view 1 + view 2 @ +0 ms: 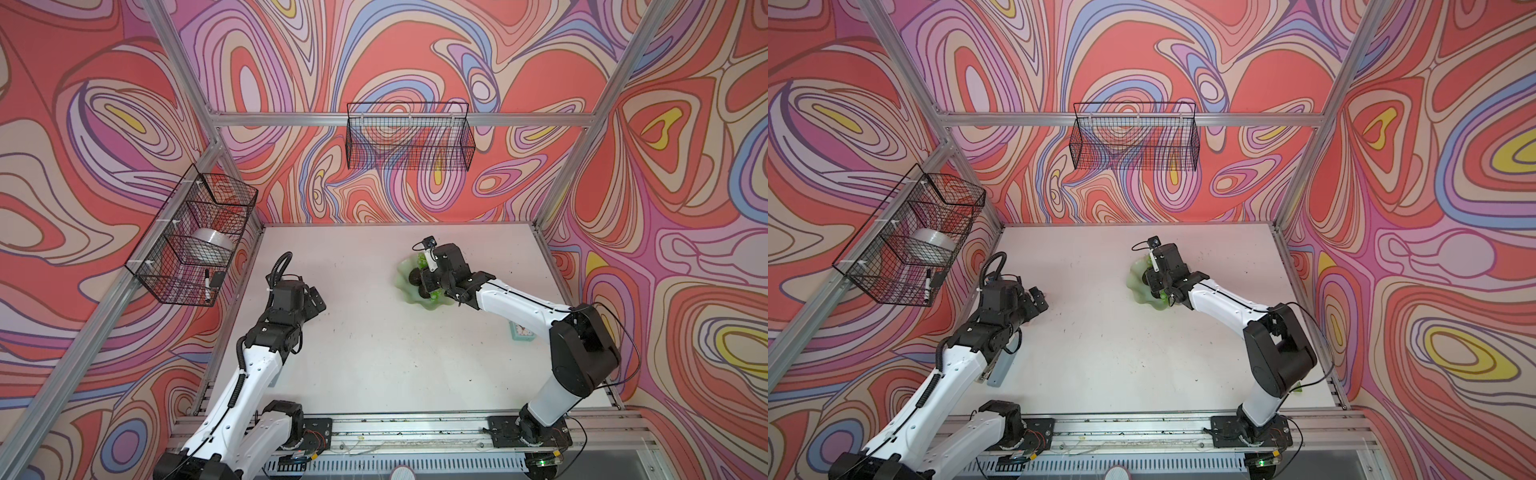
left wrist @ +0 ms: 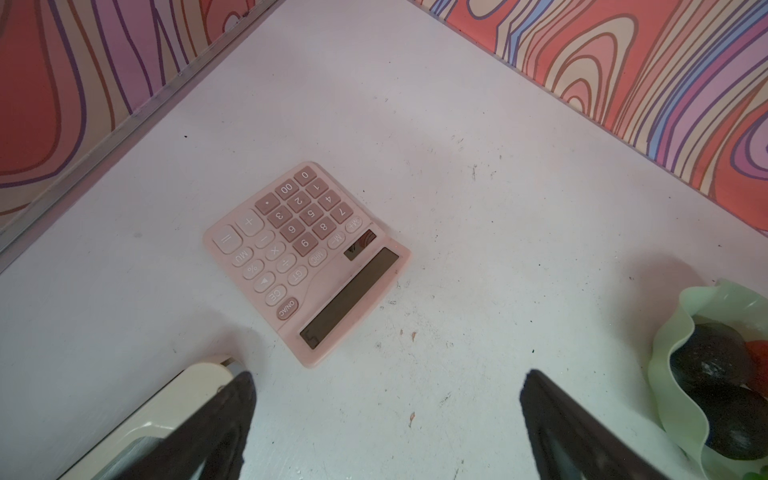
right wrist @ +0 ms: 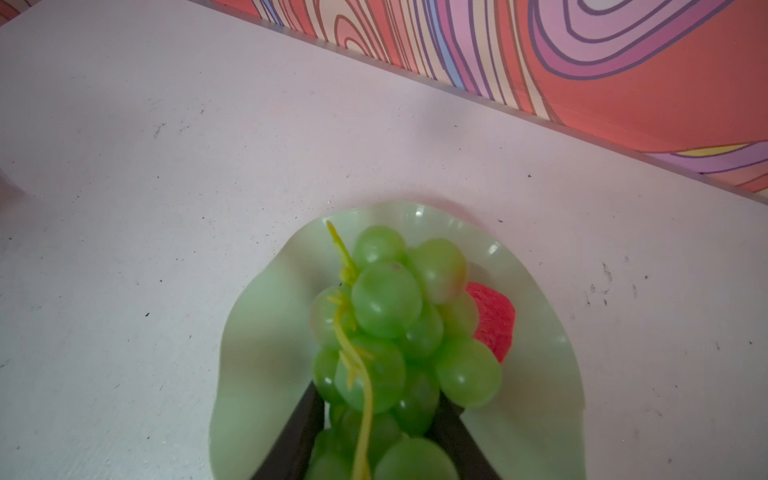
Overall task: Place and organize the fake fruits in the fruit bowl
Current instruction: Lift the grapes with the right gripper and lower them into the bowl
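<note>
The fruit bowl (image 1: 404,277), a pale mint dish with a wavy rim, sits right of the table's middle in both top views (image 1: 1136,283). My right gripper (image 3: 380,401) hovers over the bowl (image 3: 266,332), shut on the green grape bunch (image 3: 386,299), which hangs between its fingers. A red strawberry-like fruit (image 3: 494,318) lies in the bowl behind the grapes. Two dark avocados (image 2: 706,357) (image 2: 735,424) rest in the bowl (image 2: 669,345). My left gripper (image 2: 388,380) stands open and empty over the bare table, well left of the bowl (image 1: 318,303).
A pink calculator (image 2: 305,259) lies on the table just ahead of my left gripper. A small teal clock (image 1: 521,330) shows beneath my right arm. Black wire baskets hang on the back wall (image 1: 409,135) and the left wall (image 1: 195,237).
</note>
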### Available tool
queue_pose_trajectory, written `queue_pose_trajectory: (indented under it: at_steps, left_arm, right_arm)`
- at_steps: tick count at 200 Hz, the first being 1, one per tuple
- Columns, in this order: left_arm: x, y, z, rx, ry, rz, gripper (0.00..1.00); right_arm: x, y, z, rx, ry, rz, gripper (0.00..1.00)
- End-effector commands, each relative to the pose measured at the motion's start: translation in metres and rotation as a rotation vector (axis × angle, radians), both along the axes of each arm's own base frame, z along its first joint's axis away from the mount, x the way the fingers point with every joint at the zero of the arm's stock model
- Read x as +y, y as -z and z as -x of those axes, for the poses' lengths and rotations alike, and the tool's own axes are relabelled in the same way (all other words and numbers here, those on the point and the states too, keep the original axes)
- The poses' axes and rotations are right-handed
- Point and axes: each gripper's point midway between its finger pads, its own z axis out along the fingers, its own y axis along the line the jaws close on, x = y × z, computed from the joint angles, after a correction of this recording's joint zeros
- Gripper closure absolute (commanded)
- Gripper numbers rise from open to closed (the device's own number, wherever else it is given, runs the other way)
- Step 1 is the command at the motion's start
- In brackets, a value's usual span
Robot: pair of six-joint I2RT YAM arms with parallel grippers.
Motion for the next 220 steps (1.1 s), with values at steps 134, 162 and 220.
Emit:
queue_pose_trajectory:
  at_steps: [134,162,220]
  left_arm:
    - [0.007,0.003,0.005,0.02,-0.022,-0.028,0.0]
    - [0.008,0.004,0.005,0.023,-0.023,-0.031,0.0]
    - [0.008,0.0,0.006,0.013,-0.016,-0.043,0.0]
  right_arm:
    - [0.038,0.04,-0.016,0.086,-0.107,-0.057,0.44]
    - [0.045,0.038,-0.015,0.098,-0.128,-0.091,0.29]
    - [0.051,0.006,-0.018,0.047,-0.124,-0.182,0.02]
